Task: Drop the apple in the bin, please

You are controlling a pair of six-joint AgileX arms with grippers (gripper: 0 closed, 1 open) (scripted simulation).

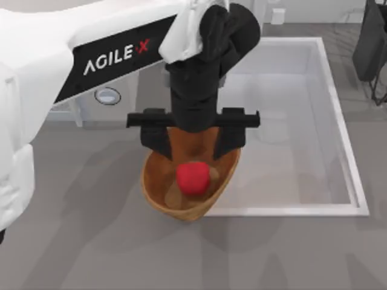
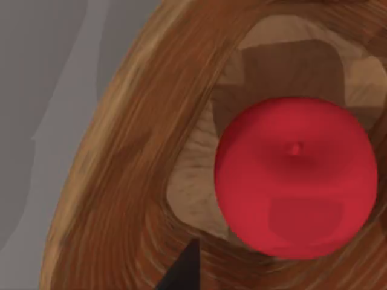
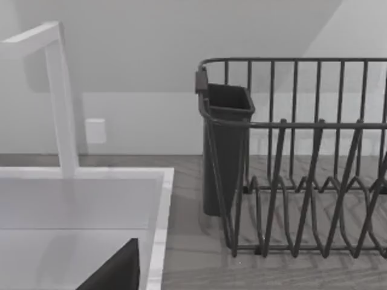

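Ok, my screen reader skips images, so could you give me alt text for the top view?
A red apple lies inside a brown wooden basket on a grey table, with the left end effector open just above it. A white sink sits beside the basket.

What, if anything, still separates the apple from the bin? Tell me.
Nothing visible does: the apple already lies inside the bin, on its bottom. The left gripper hangs directly above it with jaws spread apart, holding nothing.

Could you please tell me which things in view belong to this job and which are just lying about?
Job:
- apple, lying in the bin
- bin
- left gripper, open above the bin

Lying about:
- white sink basin
- dark dish rack
- faucet
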